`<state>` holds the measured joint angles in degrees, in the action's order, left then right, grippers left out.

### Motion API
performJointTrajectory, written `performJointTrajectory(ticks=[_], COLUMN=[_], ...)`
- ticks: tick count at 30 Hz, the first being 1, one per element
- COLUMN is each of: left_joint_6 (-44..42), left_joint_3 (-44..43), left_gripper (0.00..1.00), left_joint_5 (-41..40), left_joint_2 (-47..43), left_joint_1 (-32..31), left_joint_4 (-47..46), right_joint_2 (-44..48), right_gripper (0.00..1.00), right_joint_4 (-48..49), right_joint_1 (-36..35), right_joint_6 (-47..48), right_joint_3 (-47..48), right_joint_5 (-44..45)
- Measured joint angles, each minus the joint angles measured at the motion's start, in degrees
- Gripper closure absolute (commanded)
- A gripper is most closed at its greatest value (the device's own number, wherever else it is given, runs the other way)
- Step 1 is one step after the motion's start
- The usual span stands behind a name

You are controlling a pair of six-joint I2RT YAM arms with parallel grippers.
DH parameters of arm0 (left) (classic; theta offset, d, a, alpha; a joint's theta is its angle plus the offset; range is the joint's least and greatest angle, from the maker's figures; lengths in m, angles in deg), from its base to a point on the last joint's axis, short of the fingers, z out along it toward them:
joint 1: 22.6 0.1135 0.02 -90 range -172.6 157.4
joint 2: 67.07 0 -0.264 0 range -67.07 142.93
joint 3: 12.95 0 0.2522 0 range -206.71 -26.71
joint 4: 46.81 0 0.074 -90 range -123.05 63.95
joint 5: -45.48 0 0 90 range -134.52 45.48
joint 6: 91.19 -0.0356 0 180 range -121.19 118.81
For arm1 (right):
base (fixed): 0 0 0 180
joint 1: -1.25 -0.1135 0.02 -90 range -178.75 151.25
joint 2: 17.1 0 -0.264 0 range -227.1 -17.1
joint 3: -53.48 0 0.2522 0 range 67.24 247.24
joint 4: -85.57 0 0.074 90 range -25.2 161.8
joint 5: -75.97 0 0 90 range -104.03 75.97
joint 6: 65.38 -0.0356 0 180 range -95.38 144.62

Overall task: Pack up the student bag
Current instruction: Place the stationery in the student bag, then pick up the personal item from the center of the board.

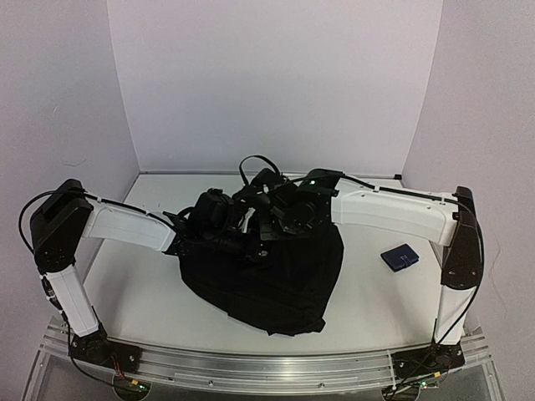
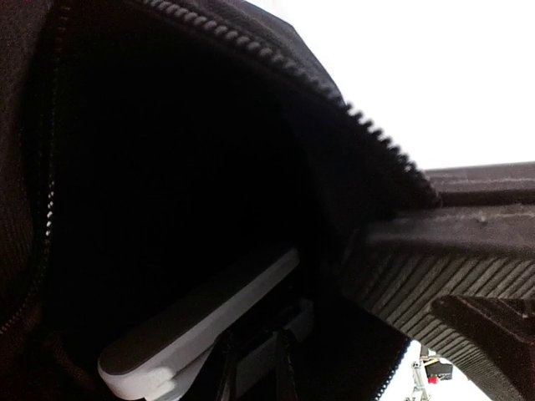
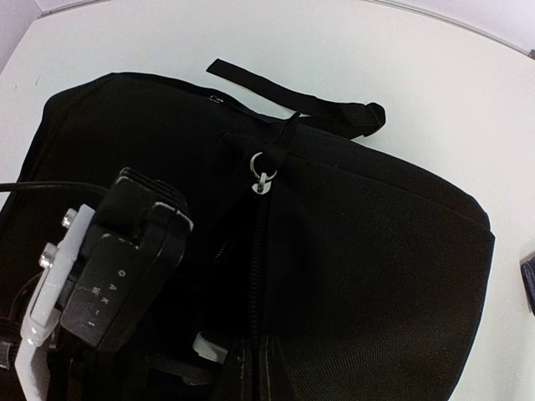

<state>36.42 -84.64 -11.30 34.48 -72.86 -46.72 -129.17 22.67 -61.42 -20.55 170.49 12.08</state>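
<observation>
The student bag (image 1: 276,280), a large black fabric backpack, lies in the middle of the table. My left gripper (image 1: 241,241) reaches into its top from the left. In the left wrist view a white object (image 2: 201,322) lies inside the dark opening, and the zipper edge (image 2: 351,113) runs around the left gripper (image 2: 301,288), which is slightly open. My right gripper (image 1: 266,230) comes from the right. In the right wrist view the bag (image 3: 376,251) fills the frame, and the right gripper (image 3: 247,363) pinches fabric beside the zipper line.
A small dark blue pouch (image 1: 400,257) lies on the table right of the bag, at the right edge of the right wrist view (image 3: 528,284). A metal zipper pull (image 3: 264,177) and a black strap (image 3: 301,104) sit at the bag's top. White walls enclose the table.
</observation>
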Motion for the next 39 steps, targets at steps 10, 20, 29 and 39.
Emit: performJointTrajectory(ticks=[10, 20, 29, 39], left_joint_6=[-0.35, -1.93, -1.04, -0.04], left_joint_3=[4.35, 9.25, 11.28, 12.63], left_gripper=[0.54, 0.19, 0.05, 0.03], left_joint_5=[-8.97, -23.78, -27.33, -27.34], left_joint_2=[-6.44, -24.85, -30.81, -31.53], left_joint_1=[-0.37, 0.98, 9.66, 12.05], left_joint_4=[1.27, 11.19, 19.13, 21.17], right_joint_2=[0.09, 6.35, 18.37, 33.92], right_gripper=[0.81, 0.21, 0.02, 0.02], right_joint_4=[0.74, 6.32, 11.49, 18.84], right_joint_1=[0.31, 0.85, 10.91, 35.88], right_joint_6=[0.42, 4.79, 6.41, 3.14], right_joint_3=[-0.3, -1.0, -11.16, -41.05], right_joint_5=[-0.34, -4.43, -8.44, -14.22])
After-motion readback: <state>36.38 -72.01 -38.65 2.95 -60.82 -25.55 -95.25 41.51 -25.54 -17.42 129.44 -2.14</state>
